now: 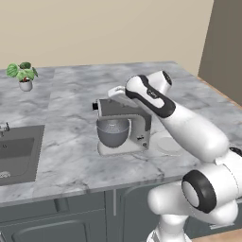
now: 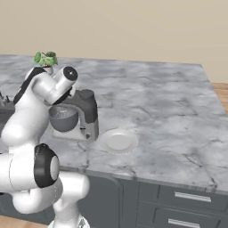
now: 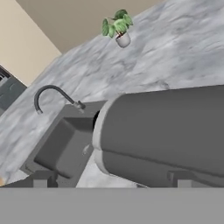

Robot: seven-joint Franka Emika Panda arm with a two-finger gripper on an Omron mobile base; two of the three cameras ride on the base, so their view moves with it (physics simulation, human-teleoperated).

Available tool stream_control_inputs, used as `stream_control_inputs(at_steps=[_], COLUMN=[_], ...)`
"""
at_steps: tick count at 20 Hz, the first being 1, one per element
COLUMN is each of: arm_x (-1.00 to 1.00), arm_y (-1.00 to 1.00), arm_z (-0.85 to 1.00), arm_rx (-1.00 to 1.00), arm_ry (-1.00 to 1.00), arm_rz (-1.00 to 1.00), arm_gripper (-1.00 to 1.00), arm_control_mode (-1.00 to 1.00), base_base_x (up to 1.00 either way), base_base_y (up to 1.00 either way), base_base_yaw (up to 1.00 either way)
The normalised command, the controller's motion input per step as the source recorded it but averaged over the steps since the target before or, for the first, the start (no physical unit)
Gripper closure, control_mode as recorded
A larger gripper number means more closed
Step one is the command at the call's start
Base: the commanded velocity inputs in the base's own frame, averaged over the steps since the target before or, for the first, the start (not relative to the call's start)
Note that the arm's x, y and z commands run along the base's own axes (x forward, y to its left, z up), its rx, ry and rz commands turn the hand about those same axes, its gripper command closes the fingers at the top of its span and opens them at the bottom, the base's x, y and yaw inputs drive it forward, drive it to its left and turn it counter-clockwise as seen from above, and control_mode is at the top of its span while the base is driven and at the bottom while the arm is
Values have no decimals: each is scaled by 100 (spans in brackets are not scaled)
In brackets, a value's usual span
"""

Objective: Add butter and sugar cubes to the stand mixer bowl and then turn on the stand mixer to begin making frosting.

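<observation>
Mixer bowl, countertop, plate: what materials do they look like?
Stand mixer bowl: likely brushed metal; grey, with a soft sheen.
Countertop: looks like polished marble or a stone imitation; grey-white veining.
Plate: probably glazed ceramic, perhaps plastic; plain, smooth white.

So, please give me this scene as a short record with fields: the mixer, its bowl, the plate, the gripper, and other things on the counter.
stand mixer: grey, on the marble counter, head over the bowl
stand mixer bowl: grey metal, seated on the mixer base; contents not clear
plate: white, round, on the counter beside the mixer, nothing visible on it
gripper: open, above the mixer head
sink: dark, with a curved faucet
plant: small, in a white pot, far on the counter
</observation>
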Motion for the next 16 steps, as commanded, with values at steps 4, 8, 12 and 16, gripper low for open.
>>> stream_control_inputs(at_steps=[4,8,12,16], arm_x=[-62,-81,-61,-26], arm_y=[-8,-37,-43,-44], arm_z=[28,37,30,12], arm_rx=[0,0,-5,-15], arm_ry=[0,-1,0,5], arm_rz=[-1,-4,-4,-9], arm_gripper=[-100,-100,-100,-100], arm_control_mode=[-100,-100,-100,-100], base_base_x=[0,0,0,0], base_base_y=[0,0,0,0], base_base_yaw=[0,0,0,0])
